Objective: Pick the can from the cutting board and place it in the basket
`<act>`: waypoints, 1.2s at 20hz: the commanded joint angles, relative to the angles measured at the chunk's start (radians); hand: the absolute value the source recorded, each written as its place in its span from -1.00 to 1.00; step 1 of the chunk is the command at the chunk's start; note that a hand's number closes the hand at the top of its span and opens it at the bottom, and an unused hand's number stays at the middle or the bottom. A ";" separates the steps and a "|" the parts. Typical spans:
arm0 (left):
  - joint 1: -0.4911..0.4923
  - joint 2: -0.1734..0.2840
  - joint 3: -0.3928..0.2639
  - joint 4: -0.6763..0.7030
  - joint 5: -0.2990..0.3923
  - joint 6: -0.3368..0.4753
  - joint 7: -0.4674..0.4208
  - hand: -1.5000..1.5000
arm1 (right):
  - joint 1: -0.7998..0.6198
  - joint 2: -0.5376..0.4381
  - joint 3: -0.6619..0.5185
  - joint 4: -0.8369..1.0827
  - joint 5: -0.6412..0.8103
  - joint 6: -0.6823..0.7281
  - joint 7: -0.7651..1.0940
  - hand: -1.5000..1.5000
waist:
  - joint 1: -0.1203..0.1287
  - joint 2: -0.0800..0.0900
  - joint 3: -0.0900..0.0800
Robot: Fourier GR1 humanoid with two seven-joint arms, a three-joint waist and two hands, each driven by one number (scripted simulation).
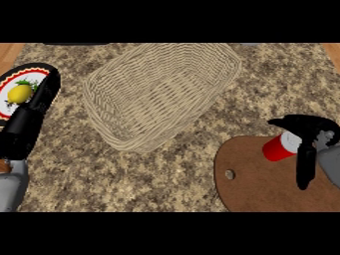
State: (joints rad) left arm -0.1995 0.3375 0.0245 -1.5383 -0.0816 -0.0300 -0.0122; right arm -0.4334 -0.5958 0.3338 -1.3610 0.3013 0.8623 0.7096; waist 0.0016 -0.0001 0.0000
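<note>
On the cutting board [275, 184], the red can [278, 148] stands between the right hand's [311, 134] open fingers, seemingly; left hand [27, 117] fingers held straight, together.

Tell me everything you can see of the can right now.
The can is red with a pale, whitish end showing toward the right robot hand. It looks upright and sits over the upper right part of the round brown cutting board. The right robot hand's black fingers are spread open around its upper end and hide part of it. It rests on the board. It is well apart from the basket.
</note>
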 commanded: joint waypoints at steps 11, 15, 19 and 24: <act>-0.018 -0.024 0.064 0.025 -0.021 -0.058 -0.031 0.00 | 0.099 0.102 -0.045 0.074 0.206 -0.050 -0.121 1.00 | 0.001 0.002 0.000; -0.012 -0.043 0.051 -0.045 -0.043 -0.040 0.050 0.00 | 0.092 0.030 -0.054 0.058 0.245 -0.012 -0.253 1.00 | 0.002 0.001 0.000; 0.010 -0.046 0.057 -0.015 -0.046 -0.069 -0.003 0.00 | 0.130 0.031 -0.032 0.010 0.318 -0.038 -0.304 1.00 | -0.001 0.000 0.000; 0.045 -0.021 0.095 -0.025 -0.039 -0.042 0.018 0.00 | 0.285 0.214 -0.154 -0.071 0.433 -0.457 0.136 1.00 | -0.075 -0.021 -0.002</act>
State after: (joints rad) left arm -0.1770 0.3044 0.0965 -1.5718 -0.1199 -0.0800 0.0076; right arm -0.2579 -0.4384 0.2231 -1.4149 0.6454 0.5912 0.6700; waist -0.0254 -0.0243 -0.0133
